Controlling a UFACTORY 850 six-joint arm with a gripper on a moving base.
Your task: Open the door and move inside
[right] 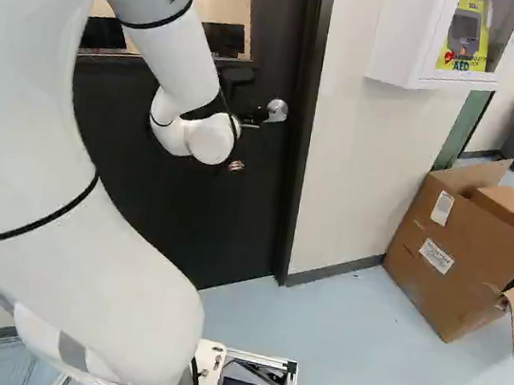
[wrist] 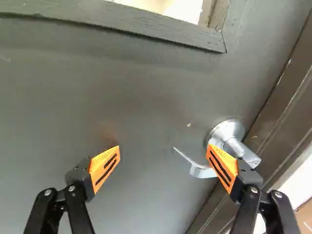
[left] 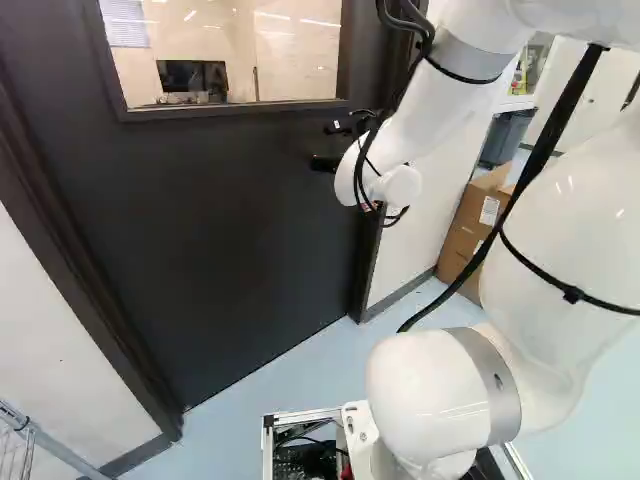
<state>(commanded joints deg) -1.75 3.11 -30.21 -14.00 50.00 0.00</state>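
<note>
My gripper is at the far end of the raised arm, in front of the dark door, near its latch side. The wrist view shows the gripper open, its orange-padded fingers wide apart and nothing held. One finger overlaps the silver lever handle, hiding part of it; whether they touch I cannot tell. The lever's free end points into the space between the fingers. Its round rose also shows in the right base view, just beside the gripper. The door stands closed in its dark frame.
A window fills the door's upper part. Right of the frame are a white wall, an AED cabinet and an open cardboard box on the floor. A wire rack stands at the lower left of the left base view.
</note>
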